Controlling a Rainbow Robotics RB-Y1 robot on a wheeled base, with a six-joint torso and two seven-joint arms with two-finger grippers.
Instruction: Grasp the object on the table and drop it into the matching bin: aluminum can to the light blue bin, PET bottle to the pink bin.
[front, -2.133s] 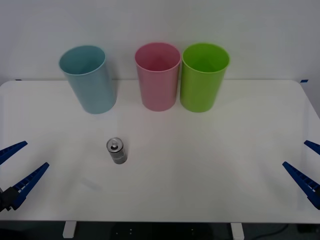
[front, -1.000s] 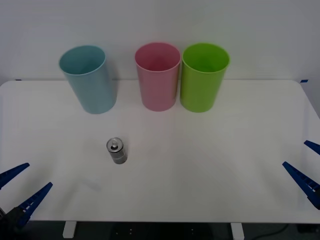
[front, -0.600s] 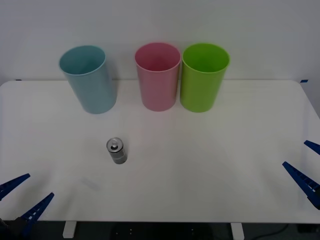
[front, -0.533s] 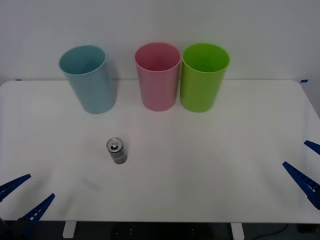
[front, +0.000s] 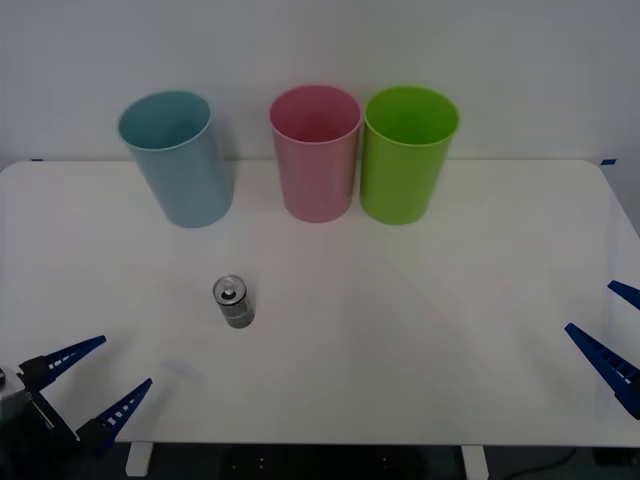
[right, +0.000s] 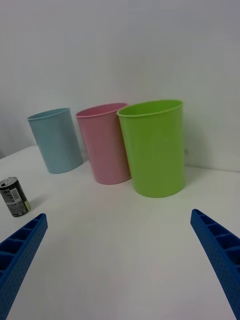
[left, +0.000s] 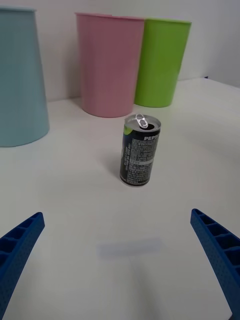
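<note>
A small aluminum can (front: 233, 302) with dark printed sides and a shiny pull-tab top stands upright on the white table (front: 420, 330), left of centre. The left wrist view has the can (left: 140, 150) straight ahead between the blue fingers. My left gripper (front: 92, 385) is open at the front left corner, short of the can. My right gripper (front: 610, 335) is open at the table's right edge, far from the can (right: 14, 196). The light blue bin (front: 178, 158) stands behind the can; the pink bin (front: 316, 152) is beside it.
A lime green bin (front: 407, 153) stands right of the pink one, all three in a row at the back of the table. A faint pale patch (left: 129, 247) lies on the table between the left gripper and the can.
My left gripper dropped back along the left edge, then swung right and turned toward the can. The right gripper and the can have not moved.
</note>
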